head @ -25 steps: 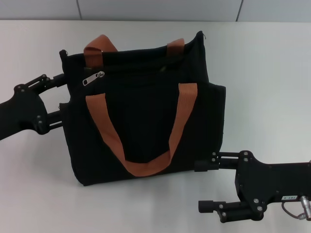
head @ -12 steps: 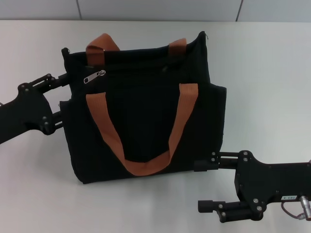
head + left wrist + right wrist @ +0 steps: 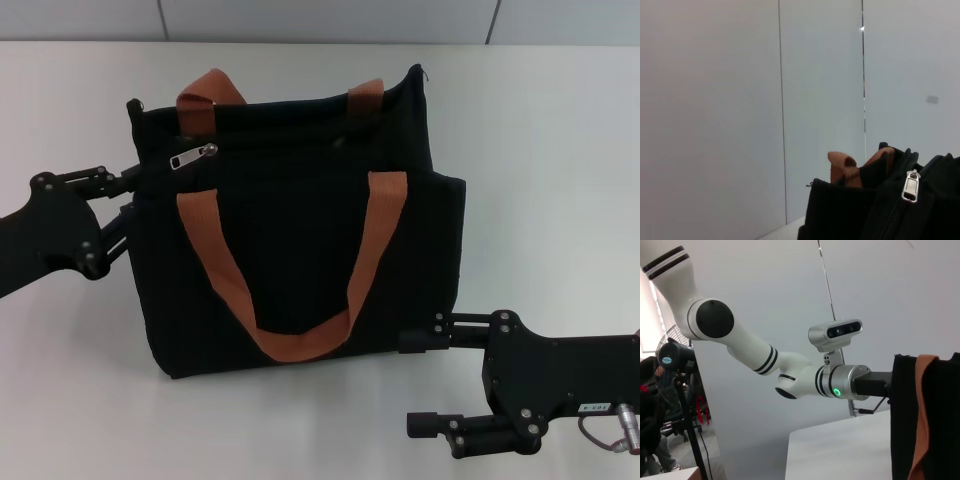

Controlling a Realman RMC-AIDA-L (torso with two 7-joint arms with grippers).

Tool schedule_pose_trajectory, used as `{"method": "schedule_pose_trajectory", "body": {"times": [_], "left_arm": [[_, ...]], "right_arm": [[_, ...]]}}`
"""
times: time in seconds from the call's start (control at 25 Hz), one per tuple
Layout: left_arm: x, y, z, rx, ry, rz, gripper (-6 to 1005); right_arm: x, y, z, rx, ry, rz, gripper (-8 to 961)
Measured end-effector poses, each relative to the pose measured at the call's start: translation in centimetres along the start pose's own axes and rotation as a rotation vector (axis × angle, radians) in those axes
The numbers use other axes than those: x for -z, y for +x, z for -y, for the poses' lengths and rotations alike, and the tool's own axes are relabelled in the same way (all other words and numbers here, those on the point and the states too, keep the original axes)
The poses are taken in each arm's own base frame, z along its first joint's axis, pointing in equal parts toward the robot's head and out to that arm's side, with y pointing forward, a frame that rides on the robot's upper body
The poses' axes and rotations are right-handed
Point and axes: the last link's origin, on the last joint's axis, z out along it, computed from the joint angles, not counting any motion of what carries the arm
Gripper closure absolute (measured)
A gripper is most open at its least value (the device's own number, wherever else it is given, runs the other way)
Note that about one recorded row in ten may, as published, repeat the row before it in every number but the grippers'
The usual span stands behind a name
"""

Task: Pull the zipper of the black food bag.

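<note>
Orange-brown strap [image 3: 207,95] crowds the zipper [image 3: 193,158]; above lies open.

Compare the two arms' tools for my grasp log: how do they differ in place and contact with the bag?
The left tool is against the black food bag's upper left side, below the zipper; the right tool is at its lower right corner. The right tool's lower finger lies clear of the bag, on the table. Both are black.
</note>
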Motion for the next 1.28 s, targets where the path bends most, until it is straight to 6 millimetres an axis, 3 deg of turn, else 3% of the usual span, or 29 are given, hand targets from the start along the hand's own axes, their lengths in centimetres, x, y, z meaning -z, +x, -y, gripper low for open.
{"method": "schedule_pose_trajectory", "body": {"times": [0.24, 0.48, 0.68, 0.88, 1.08, 1.28], "left_arm": [[0.0, 0.0, -0.1, 0.006, 0.016, -0.014, 778], [0.1, 0.3, -0.4, 0.005, 0.008, -0.042, 982], [0.7, 0.6, -0.7, -0.020, 0.039, -0.092, 984], [0.8, 0.8, -1.0, -0.025, 0.041, -0.118, 984], [1.0, 1.1, -1.2, -0.024, 0.063, -0.162, 984], [1.1, 1.2, -1.8, -0.054, 0.069, -0.197, 984]], "right_arm": [[0.0, -0.4, -0.3, 0.002, -0.028, 0.023, 215], [-0.1, -1.7, -0.8, 0.005, -0.097, 0.086, 215], [-0.4, -4.4, 0.0, -0.094, -0.131, 0.206, 214], [-1.6, -8.0, 2.2, -0.308, -0.196, 0.255, 214], [-3.6, -10.6, 3.8, -0.439, -0.262, 0.217, 214], [-5.4, -12.0, 5.9, -0.539, -0.220, 0.165, 214]]}}
